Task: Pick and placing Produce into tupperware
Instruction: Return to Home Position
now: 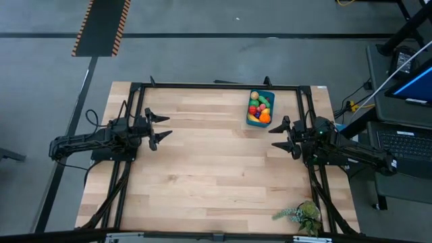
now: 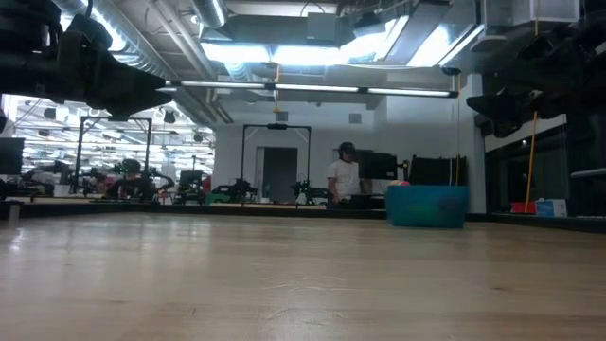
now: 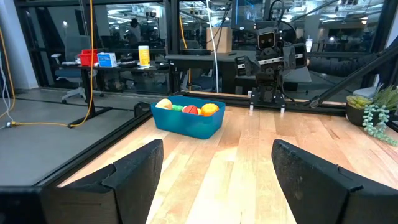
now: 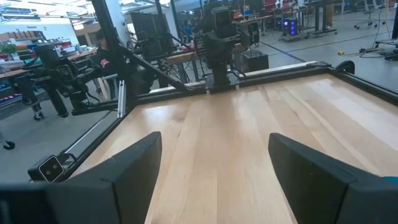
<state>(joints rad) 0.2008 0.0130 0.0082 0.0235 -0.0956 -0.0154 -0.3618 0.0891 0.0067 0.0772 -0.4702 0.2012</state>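
The blue tupperware stands on the wooden table near its far right, filled with produce in red, orange, yellow and green; it also shows as the blue tupperware in the left wrist view and the tupperware in the low view. My left gripper hovers open at the table's left side, fingers pointing level toward the right. My right gripper hovers open at the right side, just near of the tupperware, pointing left. Nothing lies between either pair of fingers.
A potted leafy green plant stands at the table's near right corner. A black frame runs along the table's far edge and down both sides. A person stands in the room beyond the table.
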